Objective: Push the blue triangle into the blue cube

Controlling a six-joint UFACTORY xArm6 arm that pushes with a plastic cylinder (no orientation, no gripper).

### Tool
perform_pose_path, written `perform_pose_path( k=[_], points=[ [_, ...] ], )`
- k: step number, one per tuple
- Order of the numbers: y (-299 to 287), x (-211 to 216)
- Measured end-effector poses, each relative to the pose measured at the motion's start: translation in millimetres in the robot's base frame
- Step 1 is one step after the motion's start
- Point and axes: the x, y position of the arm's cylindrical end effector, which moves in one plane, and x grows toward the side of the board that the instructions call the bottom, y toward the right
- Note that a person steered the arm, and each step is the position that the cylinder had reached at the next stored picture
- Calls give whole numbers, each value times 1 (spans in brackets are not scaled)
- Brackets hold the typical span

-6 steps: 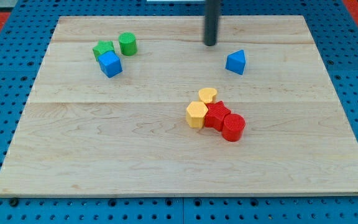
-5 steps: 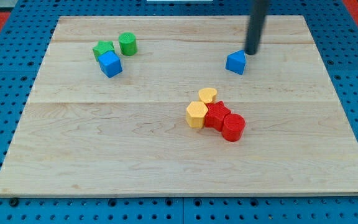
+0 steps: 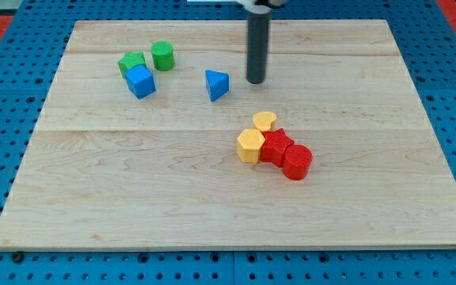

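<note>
The blue triangle [image 3: 217, 85] lies on the wooden board [image 3: 133, 198] left of centre, near the view's top. The blue cube [image 3: 141, 81] sits further to the view's left, with a clear gap between the two. My tip [image 3: 256, 81] stands just to the right of the blue triangle, a short gap apart from it. The rod rises straight up out of the view's top.
A green block [image 3: 131, 62] touches the blue cube's upper left, and a green cylinder [image 3: 162, 55] stands just above it. Near the centre sits a cluster: a yellow heart [image 3: 264, 121], a yellow hexagon [image 3: 250, 146], a red block [image 3: 276, 147] and a red cylinder [image 3: 297, 162].
The blue triangle has slid far to the view's left, toward the blue cube. My tip went right behind the triangle, then swept left after it.
</note>
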Motion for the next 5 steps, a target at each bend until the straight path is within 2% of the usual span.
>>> perform_pose_path(
  k=[1, 2, 4, 5],
  points=[
    [-25, 12],
    [-75, 5],
    [-103, -2],
    [-147, -2]
  ],
)
